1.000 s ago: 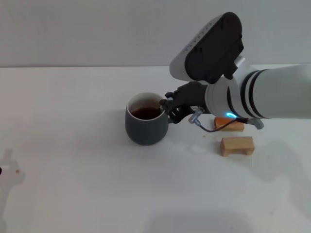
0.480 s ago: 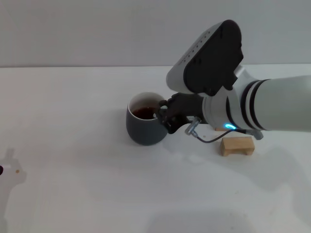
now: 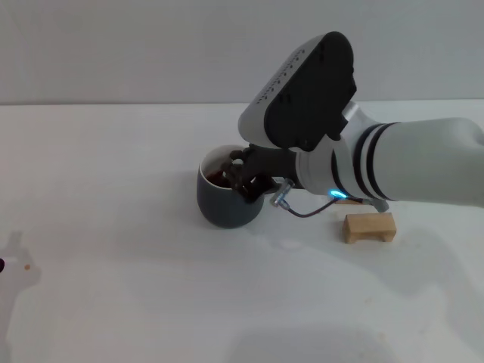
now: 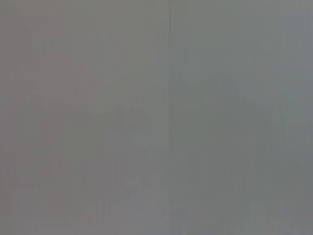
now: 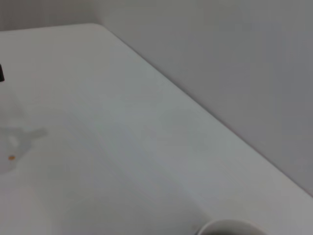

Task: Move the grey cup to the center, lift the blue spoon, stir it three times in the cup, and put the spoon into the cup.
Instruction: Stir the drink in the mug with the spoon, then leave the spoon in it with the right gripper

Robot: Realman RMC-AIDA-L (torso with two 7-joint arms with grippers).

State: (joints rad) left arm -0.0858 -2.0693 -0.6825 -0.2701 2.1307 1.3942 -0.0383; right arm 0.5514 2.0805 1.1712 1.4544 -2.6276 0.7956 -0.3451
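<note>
Hovering over the grey cup [image 3: 225, 198]: right gripper [image 3: 243, 175] sits at the cup's mouth, above the dark liquid. Can't tell whether its jaws are apart or clamped. Blue spoon not visible. Cup stands upright near mid-table [image 3: 113, 287]; wooden block [image 3: 369, 227] well to its right. Left gripper out of view.

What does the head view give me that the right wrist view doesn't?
Only the head view shows the right hand over the mouth of the cup, the dark liquid, and the wooden block beside it. Only the right wrist view shows the table's far corner against the wall. Both show the cup, just a sliver of rim in the wrist view, and the table. Neither shows the spoon.
</note>
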